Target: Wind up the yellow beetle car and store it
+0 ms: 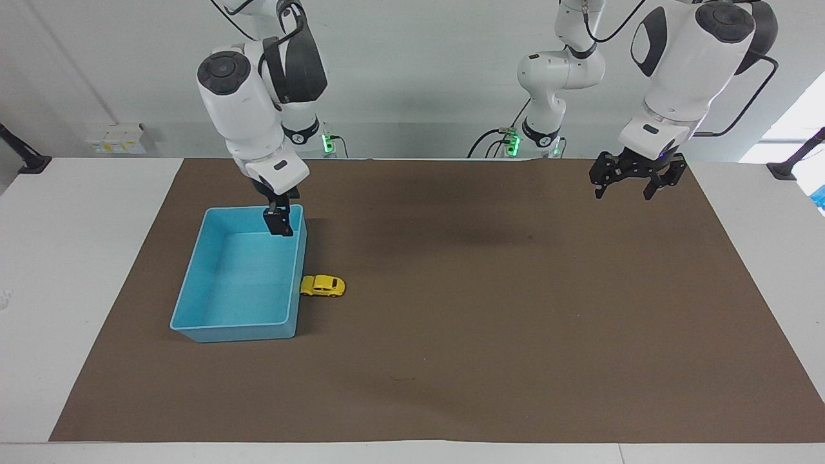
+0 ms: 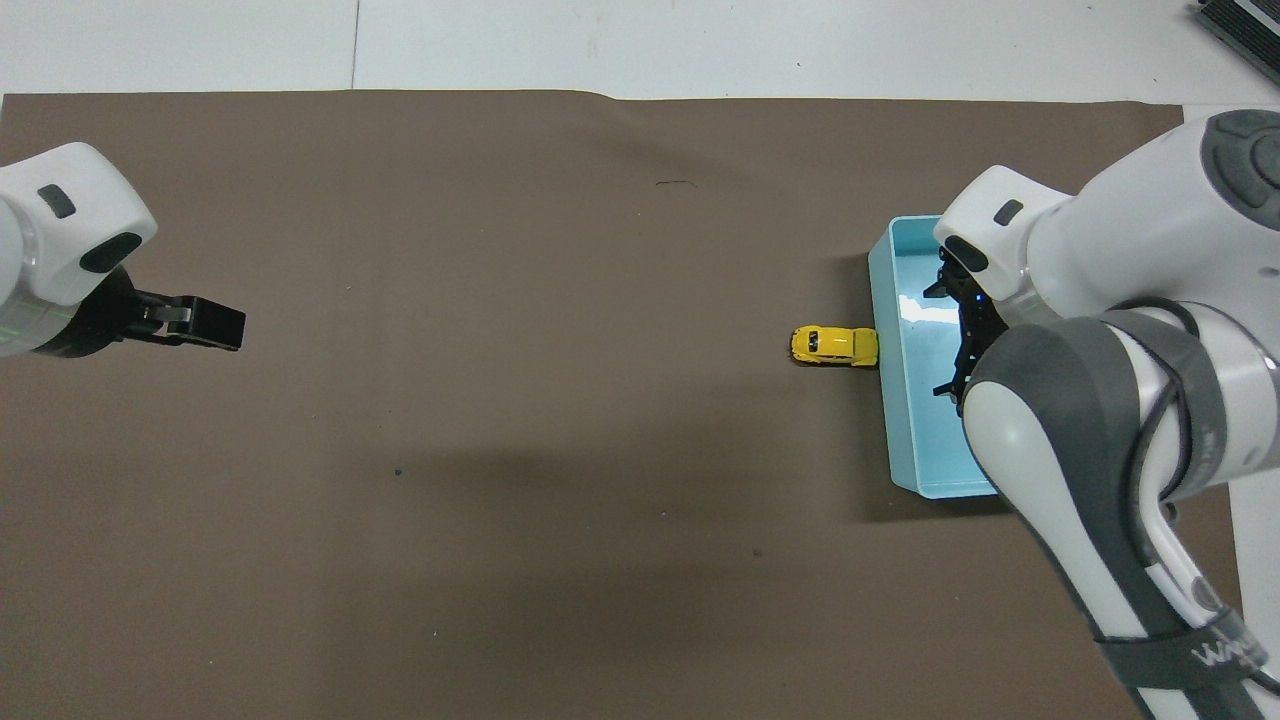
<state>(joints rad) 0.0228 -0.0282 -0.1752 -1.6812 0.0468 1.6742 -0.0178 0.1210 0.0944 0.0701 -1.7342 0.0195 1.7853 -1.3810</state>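
Facing view shows the car (image 1: 323,285) on its wheels on the brown mat (image 1: 490,335), toward the right arm's end of the table, with one end touching the outer long wall of the bin (image 1: 193,293). That bin is open-topped, light blue and holds nothing that can be seen; it lies lengthwise on the mat, one short end toward the robots' edge of the mat. The right gripper (image 1: 278,222) hangs in the air over the middle of the bin's long wall beside the car, pointing down, with its jaws spread and nothing between them. The car lies on the mat, apart from the gripper. In the overhead view the right arm covers much of the bin, and the car (image 2: 834,346) shows clear against the bin's wall (image 2: 884,330). The left gripper (image 1: 633,181) is raised over the mat at the left arm's end, about midway front to back, well apart from car and bin; its jaws are spread too, with nothing in them.
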